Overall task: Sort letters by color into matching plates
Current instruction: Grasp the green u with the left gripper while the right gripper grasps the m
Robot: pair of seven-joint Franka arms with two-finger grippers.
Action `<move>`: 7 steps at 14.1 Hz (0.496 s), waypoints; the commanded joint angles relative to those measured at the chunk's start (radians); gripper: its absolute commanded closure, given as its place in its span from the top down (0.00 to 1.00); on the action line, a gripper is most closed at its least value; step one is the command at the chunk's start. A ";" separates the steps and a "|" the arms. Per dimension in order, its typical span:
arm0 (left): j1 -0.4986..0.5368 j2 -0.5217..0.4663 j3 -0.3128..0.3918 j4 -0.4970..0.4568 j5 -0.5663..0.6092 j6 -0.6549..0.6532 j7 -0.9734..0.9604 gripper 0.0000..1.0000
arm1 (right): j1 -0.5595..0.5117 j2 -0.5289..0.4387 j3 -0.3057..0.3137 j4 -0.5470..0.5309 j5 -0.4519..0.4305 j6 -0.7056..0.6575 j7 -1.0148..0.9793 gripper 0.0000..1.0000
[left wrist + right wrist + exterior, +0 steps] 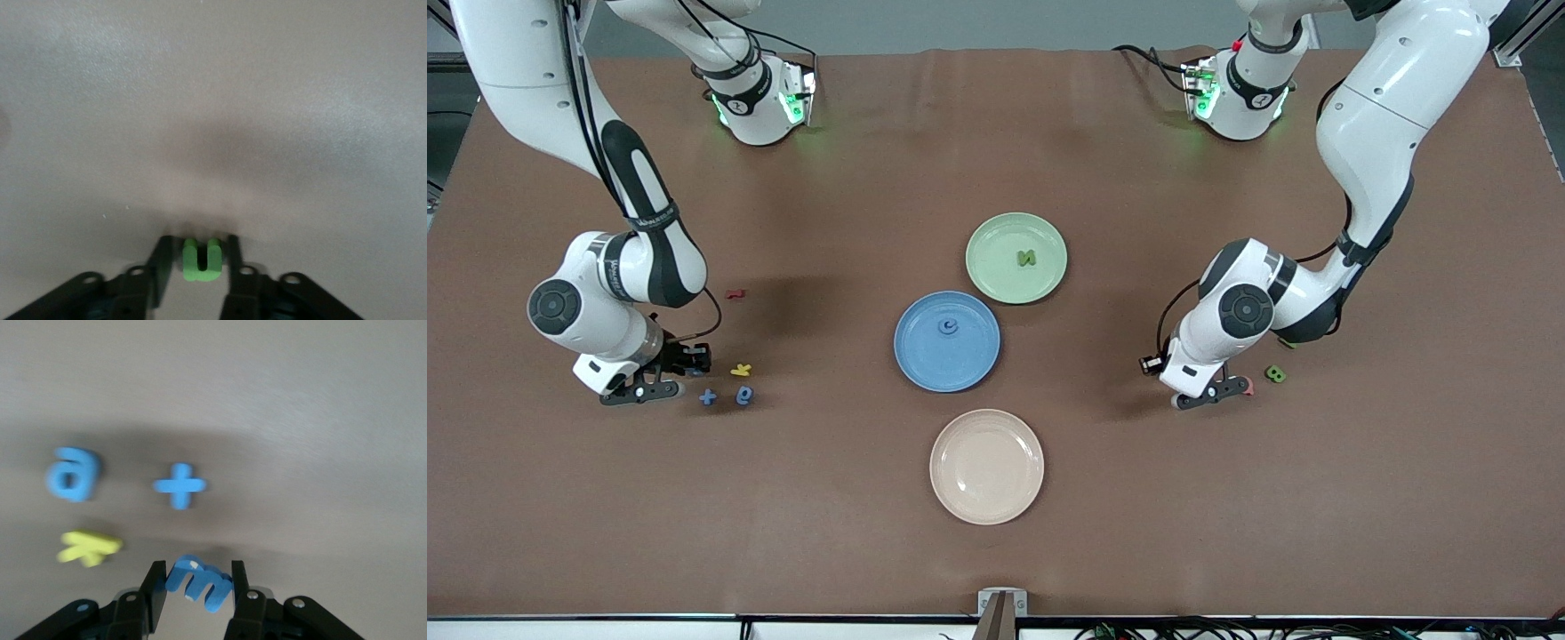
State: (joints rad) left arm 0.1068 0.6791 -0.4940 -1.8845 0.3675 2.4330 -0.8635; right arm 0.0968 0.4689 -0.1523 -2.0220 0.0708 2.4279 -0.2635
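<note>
Both arms are low at the worktop [996,551], one at each end, each with a letter between its fingers.

Left gripper [198,263]: fingers closing on a green U-shaped letter [199,261], just beside a pink piece [1248,386] and near a loose green letter [1275,374]. The U is thin and only its sides seem about to be pinched, so my read is it could rotate or pop out on lift. The pink piece touching the fingers could also get dragged along.

Right gripper [199,587]: fingers closed on a blue m-like letter [200,583], which sits tilted between them. A tilted grip means it may slip free in transit, or land on edge and roll off the plate.

Loose beside it: blue plus [179,485], blue a-shaped letter [72,475], yellow letter [89,547]; a dark red piece [735,293] lies farther from the front camera.

The blue plate [925,369] holds one blue letter [949,327]; the green plate [996,284] holds one green letter [1027,258]. The two plates touch at their rims and the cream plate [960,498] sits near, so a sloppy release near a rim could land in the wrong colour. Both arms heading for the centre together risk a clash over the plates.
</note>
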 commanded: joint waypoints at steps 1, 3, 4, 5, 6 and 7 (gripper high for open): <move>0.001 0.005 -0.005 0.010 0.021 -0.003 -0.006 0.09 | 0.038 -0.044 0.003 0.110 -0.013 -0.198 0.020 0.27; 0.005 -0.001 -0.005 0.008 0.025 -0.009 -0.006 0.01 | 0.078 -0.039 0.003 0.205 -0.013 -0.320 0.033 0.27; 0.005 -0.015 -0.006 0.007 0.027 -0.012 -0.009 0.01 | 0.105 -0.039 0.004 0.229 -0.013 -0.343 0.035 0.27; 0.004 -0.036 -0.011 0.005 0.025 -0.028 -0.014 0.00 | 0.139 -0.039 0.004 0.245 -0.008 -0.349 0.049 0.27; 0.002 -0.055 -0.018 0.010 0.027 -0.067 -0.014 0.00 | 0.173 -0.038 0.004 0.259 -0.006 -0.349 0.113 0.27; 0.004 -0.073 -0.038 0.013 0.025 -0.095 -0.017 0.00 | 0.226 -0.038 0.004 0.267 -0.006 -0.349 0.204 0.27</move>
State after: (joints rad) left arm 0.1078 0.6656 -0.5039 -1.8691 0.3714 2.4052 -0.8634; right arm 0.2447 0.4212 -0.1450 -1.7831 0.0716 2.0935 -0.1825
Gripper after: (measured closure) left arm 0.736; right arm 0.559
